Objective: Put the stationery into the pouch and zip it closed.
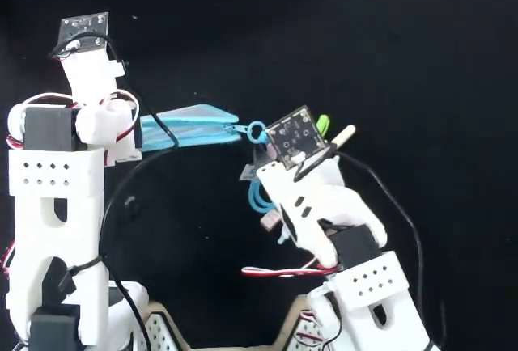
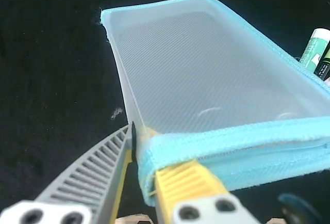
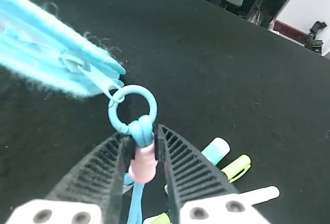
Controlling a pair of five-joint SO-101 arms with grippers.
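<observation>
The gravest risk concerns the pale blue translucent mesh pouch [image 2: 206,69], stretched between the two arms on the black cloth-covered table [image 1: 421,60]. It looks empty and its zip seam seems open along the stretch that shows, so the stationery beside it could spill back out once loaded unless the zip is run shut afterwards. Next, the left gripper [image 2: 139,146] is clenched on only one corner of the pouch's hem, and a hard tug from the other end could drag the fabric out of that pinch. A lesser worry is that the right gripper [image 3: 142,141] is clamped on the small pink bead [image 3: 143,163] and thin blue cord [image 3: 135,203] hanging off the blue plastic pull ring [image 3: 131,108], not on the slider. An off-line pull could jam the zip or let the cord slide through. Counted: two arms, one pouch, and at least four loose pieces, namely a white pen [image 3: 258,195], a yellow-green highlighter [image 3: 236,167], a white-capped teal marker [image 3: 215,149] and a green tip [image 3: 157,219]. There is also one ring, one cord and one bead.
</observation>
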